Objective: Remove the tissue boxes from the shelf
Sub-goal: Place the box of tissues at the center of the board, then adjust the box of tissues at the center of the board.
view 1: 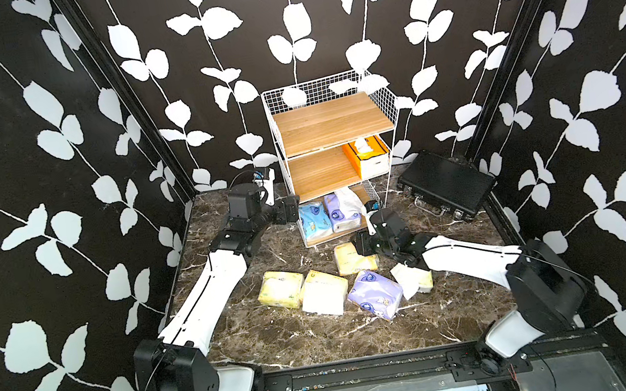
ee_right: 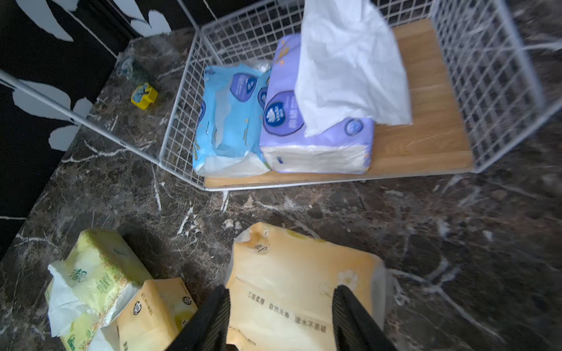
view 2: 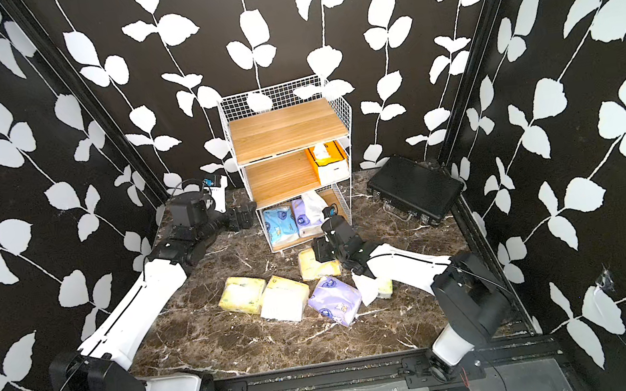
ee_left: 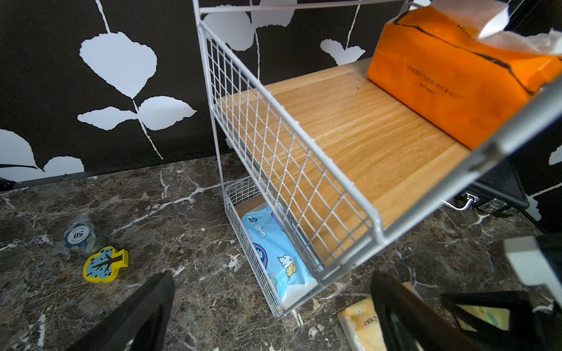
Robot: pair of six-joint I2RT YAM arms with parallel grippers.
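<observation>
Although the top board of the shelf (view 1: 330, 122) is bare, the job is not finished: 5 of the tissue boxes are on the counter in both top views. The orange-and-white box (view 1: 366, 153) stands at the right end of the middle tier, with a tissue poking out of its top. On the bottom tier the light blue pack (view 1: 314, 221) and a lavender pack (view 1: 341, 213) lie side by side, touching, at the left, and a loose tissue rises from the lavender one.

5 packs lie on the counter (view 1: 283, 344) in front of the shelf: a greenish-yellow pack (view 1: 281, 289), a pale yellow pack (view 1: 324, 295), a second lavender pack (view 1: 374, 294), a pack partly hidden under the right arm (view 1: 416, 280), and another yellow pack (ee_right: 298, 288) nearest the shelf. The right end effector (ee_right: 281, 290) hangs over that last pack with its jaws parted, and the pack rests on the counter. The left end effector (ee_left: 273, 279) is spread wide and empty, beside the shelf's left wall.

By my count, about a third of the visible packs are cleared.
</observation>
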